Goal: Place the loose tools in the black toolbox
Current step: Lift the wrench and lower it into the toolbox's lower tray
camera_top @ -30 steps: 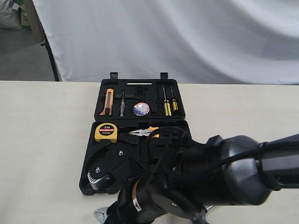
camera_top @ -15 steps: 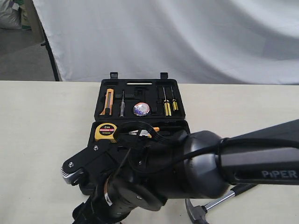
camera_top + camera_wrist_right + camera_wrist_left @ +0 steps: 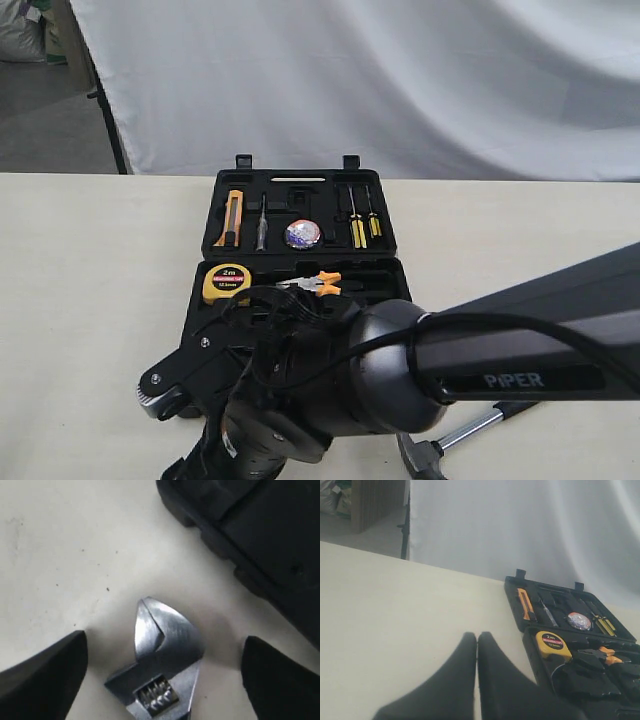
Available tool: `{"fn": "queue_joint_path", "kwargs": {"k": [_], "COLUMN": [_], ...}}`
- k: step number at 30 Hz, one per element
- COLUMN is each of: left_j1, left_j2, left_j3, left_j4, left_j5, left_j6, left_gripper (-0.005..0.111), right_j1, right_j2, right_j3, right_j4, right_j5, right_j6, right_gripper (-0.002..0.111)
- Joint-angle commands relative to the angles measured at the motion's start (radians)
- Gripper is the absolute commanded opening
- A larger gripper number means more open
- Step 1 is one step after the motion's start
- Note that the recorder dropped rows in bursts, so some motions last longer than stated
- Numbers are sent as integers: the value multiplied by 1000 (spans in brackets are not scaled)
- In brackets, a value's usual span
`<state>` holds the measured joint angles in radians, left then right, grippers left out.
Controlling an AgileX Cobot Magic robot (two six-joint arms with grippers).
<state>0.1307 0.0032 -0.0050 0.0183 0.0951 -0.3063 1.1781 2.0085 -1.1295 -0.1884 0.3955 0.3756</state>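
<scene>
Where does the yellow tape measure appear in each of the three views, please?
Exterior view: the yellow tape measure sits in the near half of the black toolbox, at its far left corner, beside the orange-handled pliers.
Left wrist view: it sits in that same recess, again beside the pliers.
Right wrist view: not in it; only the adjustable wrench and a toolbox edge show.
Shared landmark: the black toolbox, present in all three.

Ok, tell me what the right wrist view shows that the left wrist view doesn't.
Right wrist only: the adjustable wrench lying on the table between the fingertips of the open right gripper. Left wrist only: the shut left gripper, the yellow tape measure, the orange-handled pliers and the tape roll. Both: the black toolbox and the table.
</scene>
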Motion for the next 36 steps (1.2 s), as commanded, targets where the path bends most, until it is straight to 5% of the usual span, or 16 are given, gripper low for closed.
{"fn": "queue_joint_path", "kwargs": {"k": [1, 13, 25, 36], "left_j1": [25, 25, 25, 25], "left_j2": [-3, -3, -3, -3], "left_j3": [-3, -3, -3, -3], "left_j4": [4, 4, 4, 4], "left_j5": [-7, -7, -7, -7], "left_j6": [-5, -5, -5, -5], "left_gripper": [1, 1, 1, 1], "right_j1": [-2, 1, -1, -11], "right_j2": [29, -2, -34, -92], "right_j3": [2, -5, -137, -224], "right_j4": [11, 208, 202, 2], "right_j5": [5, 5, 237, 339], "right_j6": [-2, -2, -40, -40], "right_gripper": [75, -1, 0, 0]}}
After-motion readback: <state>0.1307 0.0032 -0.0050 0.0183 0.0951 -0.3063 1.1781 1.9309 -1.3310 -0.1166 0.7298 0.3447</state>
